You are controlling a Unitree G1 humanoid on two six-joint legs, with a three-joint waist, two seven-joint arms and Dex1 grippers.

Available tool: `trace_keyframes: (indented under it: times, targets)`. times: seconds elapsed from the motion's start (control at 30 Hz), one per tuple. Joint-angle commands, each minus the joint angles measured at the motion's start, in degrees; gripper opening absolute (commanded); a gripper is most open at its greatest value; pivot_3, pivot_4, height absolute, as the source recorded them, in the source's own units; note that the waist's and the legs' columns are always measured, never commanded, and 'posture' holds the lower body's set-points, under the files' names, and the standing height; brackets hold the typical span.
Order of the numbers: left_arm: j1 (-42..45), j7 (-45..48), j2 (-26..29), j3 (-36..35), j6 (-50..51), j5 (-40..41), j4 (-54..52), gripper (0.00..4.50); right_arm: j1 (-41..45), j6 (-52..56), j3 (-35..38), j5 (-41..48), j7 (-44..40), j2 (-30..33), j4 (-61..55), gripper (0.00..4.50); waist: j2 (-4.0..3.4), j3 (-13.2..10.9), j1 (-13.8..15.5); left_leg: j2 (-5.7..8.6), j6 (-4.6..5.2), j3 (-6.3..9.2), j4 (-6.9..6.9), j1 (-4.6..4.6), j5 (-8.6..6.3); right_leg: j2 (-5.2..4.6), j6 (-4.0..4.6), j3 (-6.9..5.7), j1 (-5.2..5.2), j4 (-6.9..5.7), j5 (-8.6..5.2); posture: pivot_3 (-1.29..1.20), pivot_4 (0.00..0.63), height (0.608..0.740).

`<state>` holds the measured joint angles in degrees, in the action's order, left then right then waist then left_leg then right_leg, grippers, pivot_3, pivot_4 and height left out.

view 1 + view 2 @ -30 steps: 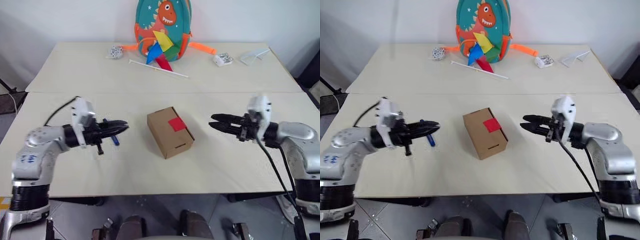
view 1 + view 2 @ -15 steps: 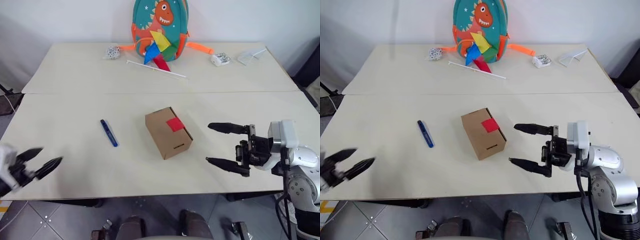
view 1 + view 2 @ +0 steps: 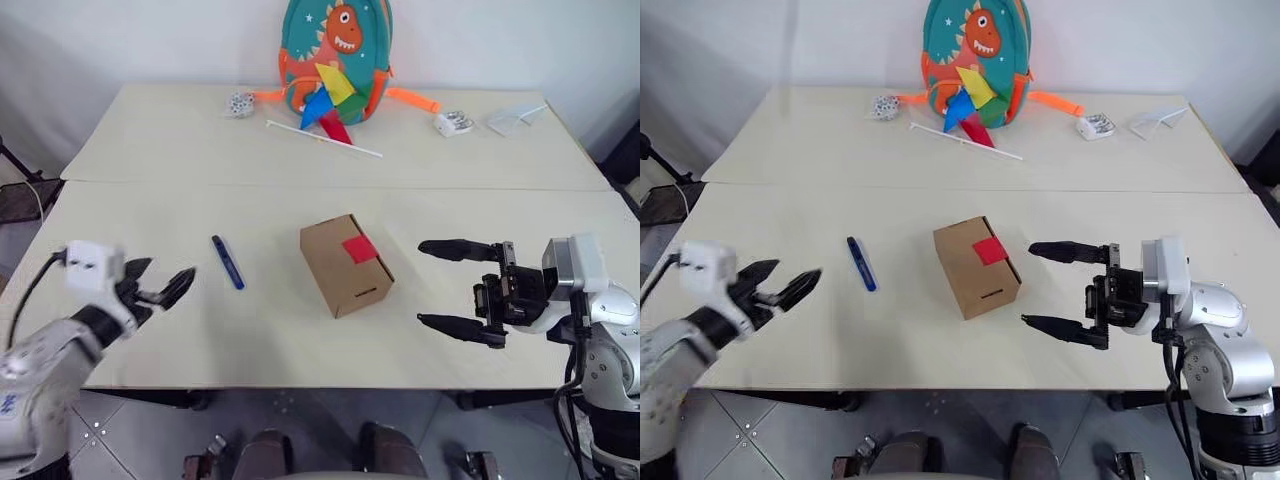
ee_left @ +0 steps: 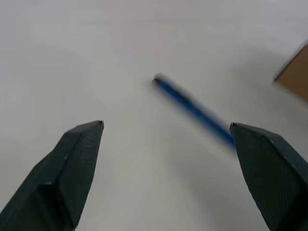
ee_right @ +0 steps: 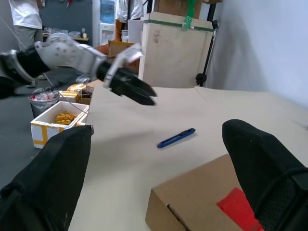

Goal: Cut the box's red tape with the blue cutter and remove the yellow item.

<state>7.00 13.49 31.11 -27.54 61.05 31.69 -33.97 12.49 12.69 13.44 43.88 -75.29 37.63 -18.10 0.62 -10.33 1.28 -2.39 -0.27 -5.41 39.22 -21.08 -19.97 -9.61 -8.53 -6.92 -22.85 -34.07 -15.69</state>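
The box (image 3: 345, 263) sits closed on the table (image 3: 300, 340), between the two grippers. The red tape (image 3: 359, 249) lies intact across its flap seam, on the side of the lid toward the right gripper. No cut is visible. The yellow item is not visible; it is presumably inside the sealed box.

The cutter (image 3: 227, 262) lies flat on the table, untouched, between the box and the left gripper (image 3: 160, 288). It is near that gripper's fingertips but clear of them. In the left wrist view the cutter (image 4: 190, 108) lies ahead of the fingers, angled across the gap.

Left gripper: jaws spread wide, empty, pointing toward the cutter. Right gripper (image 3: 458, 287): jaws spread wide, empty, pointing at the box and apart from it.

Status: no step is complete. Remaining: pick up the cutter, steady the box, slice the tape, open the flap, and extract the yellow item.
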Motion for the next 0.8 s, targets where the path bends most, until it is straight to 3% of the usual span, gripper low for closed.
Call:
trace_keyframes:
  times: [0.03, 0.2, 0.4, 0.53, 0.8]
  targets:
    - [6.28, -9.78, -3.64, 4.31, 8.24, -2.83, -3.31, 4.47, 0.02, 0.01, 0.26, 0.59, 0.38, 1.0, -1.88, 4.5, -0.03, 0.01, -0.1, -0.01, -0.01, -0.01, 0.0, 0.0, 0.0, 0.03, 0.0, 0.01, -0.01, 0.01, 0.0, 0.0, 0.15, 0.74]
    - [16.11, -22.55, -15.68, 9.36, 18.65, -9.97, -0.74, 4.47, -0.63, 1.09, -0.12, 1.11, 1.43, 1.41, -3.14, 4.5, 0.0, 0.01, 0.21, 0.0, -0.01, -0.03, 0.07, -0.06, 0.01, 0.05, -0.01, 0.02, 0.01, 0.08, 0.0, 0.0, 0.15, 0.74]
    - [20.3, -30.74, -26.02, 10.13, 20.22, -17.71, 2.22, 4.47, -1.19, 1.97, -0.12, 1.59, 2.52, 1.58, -4.46, 4.5, 0.0, 0.01, 0.23, -0.01, -0.03, -0.04, 0.09, -0.1, 0.02, 0.07, -0.01, 0.02, 0.01, 0.16, 0.0, 0.0, 0.15, 0.74]
    - [21.0, -32.85, -30.03, 8.98, 19.16, -21.06, 3.67, 4.47, -1.16, 2.39, -0.04, 1.77, 3.07, 1.7, -4.88, 4.5, 0.01, 0.01, 0.24, -0.01, -0.03, -0.04, 0.14, -0.12, 0.02, 0.07, 0.0, 0.02, 0.01, 0.16, 0.0, 0.0, 0.15, 0.74]
    - [21.61, -33.01, -32.18, 12.33, 19.64, -25.93, 10.49, 4.47, -0.61, 3.47, -0.25, 3.0, 4.92, 1.26, -5.86, 4.5, -0.08, 0.06, 0.28, -0.01, -0.02, -0.04, 0.24, -0.05, 0.02, 0.07, 0.0, 0.03, 0.1, 0.12, 0.0, 0.0, 0.15, 0.74]
